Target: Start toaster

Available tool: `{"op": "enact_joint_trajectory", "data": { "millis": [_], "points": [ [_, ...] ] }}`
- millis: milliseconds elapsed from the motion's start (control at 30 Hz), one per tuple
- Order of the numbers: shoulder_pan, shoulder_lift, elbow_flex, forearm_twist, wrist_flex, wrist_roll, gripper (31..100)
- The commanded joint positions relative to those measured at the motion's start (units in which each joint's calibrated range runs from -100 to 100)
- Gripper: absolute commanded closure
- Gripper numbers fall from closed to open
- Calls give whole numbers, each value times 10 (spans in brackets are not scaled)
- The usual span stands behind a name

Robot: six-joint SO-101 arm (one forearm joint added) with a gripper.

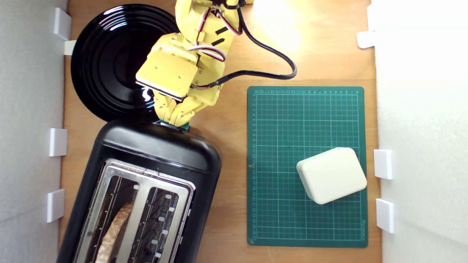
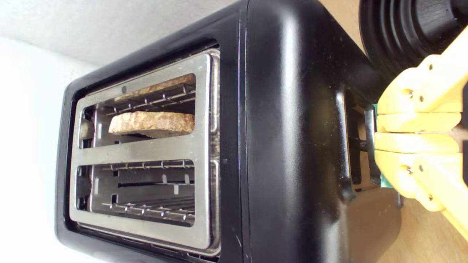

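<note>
Toaster (image 1: 161, 160) lies at the lower part of the exterior view's left side, angled on the wooden tabletop (image 1: 230, 109), with 2 slots in its silver top plate; 1 slot holds a slice of bread (image 2: 151, 123) and the other looks empty. The yellow claw (image 1: 174, 117) sits at the toaster's near end, its tips closed together and pressed against the green-tabbed lever (image 2: 370, 146). In the wrist view the 2 yellow halves meet with no gap worth naming, so it grips nothing; it bears on the lever rather than holding it.

The step in hand looks like the push-down of the lever. To do it well, the closed tips should stay centred on the tab so they do not slide off its edge, and the force should run straight along the lever's slot, not across it. The toaster is light enough to skid or tip, so a steady, slow press seems wiser than a jab, carried to the end of travel until the latch catches. The black plate (image 1: 109, 58) just behind the arm leaves little room for a wide swing.
</note>
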Motion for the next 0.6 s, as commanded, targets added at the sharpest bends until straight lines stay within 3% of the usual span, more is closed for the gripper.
{"op": "enact_joint_trajectory", "data": {
  "millis": [0,567],
  "points": [
    [6,3,-9,6,-10,4,989],
    [6,22,-3,6,-40,5,989]
  ]
}}
